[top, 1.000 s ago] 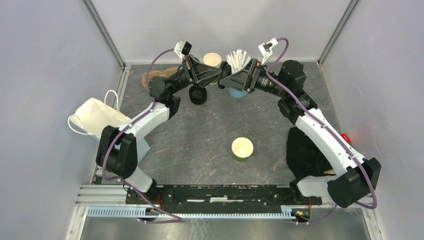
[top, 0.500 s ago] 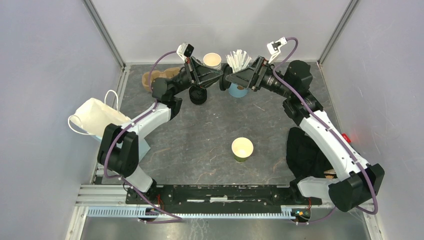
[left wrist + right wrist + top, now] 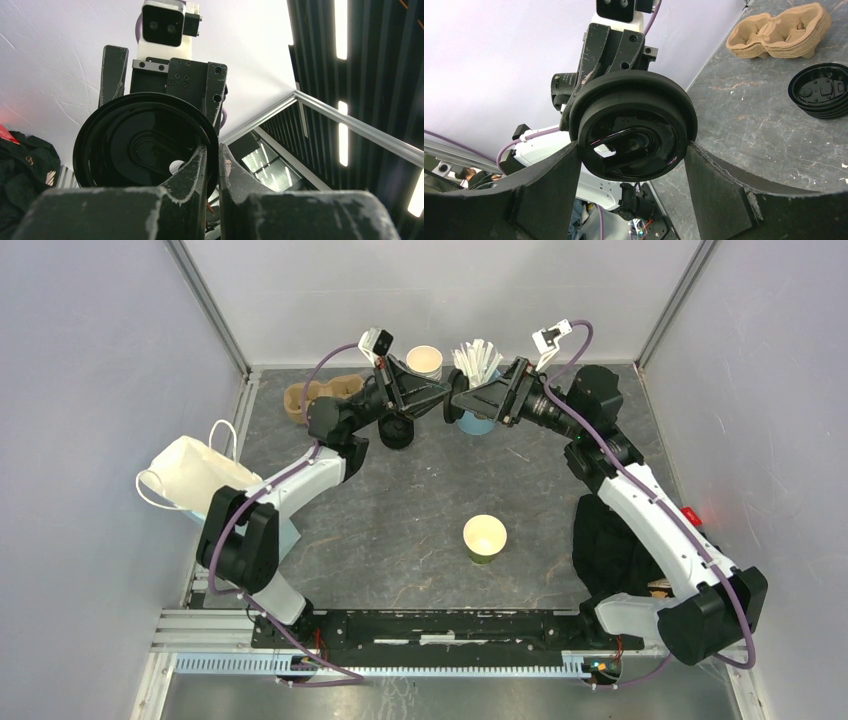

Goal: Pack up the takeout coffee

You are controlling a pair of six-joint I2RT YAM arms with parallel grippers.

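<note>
**Left pincer (image 3: 214, 155) presents lid to right pincer (image 3: 631, 155)**

1. Position. Both pincers meet in the air at the far side of the grey stone-patterned table (image 3: 420, 510), tip to tip. They are above and just beside the loose stack of black lids (image 3: 821, 90).

2. Left pincer. Its jaws are nearly closed and nip one round black plastic lid (image 3: 135, 150) by a short section of the rim. The lid is held on edge, with its flat face turned toward the opposite arm. This edge grip probably leaves the rest of the rim free for a second grasp.

3. Right pincer. Its jaws are spread wide, one on each side of the same lid across its full width. They sit close against the rim, but no clamp is evident, so treat this pincer as open and carrying nothing. The step in hand appears to be a transfer of the lid from left to right.

4. Task item. The small green paper cup with a cream interior (image 3: 485, 538) stands upright and uncovered near the middle of the table. It is well apart from both pincers. Its open surroundings should allow a lid to be pressed on from above.

5. Destination. The white paper bag with handles (image 3: 195, 475) lies at the left edge of the table and is probably the packing container.
</note>
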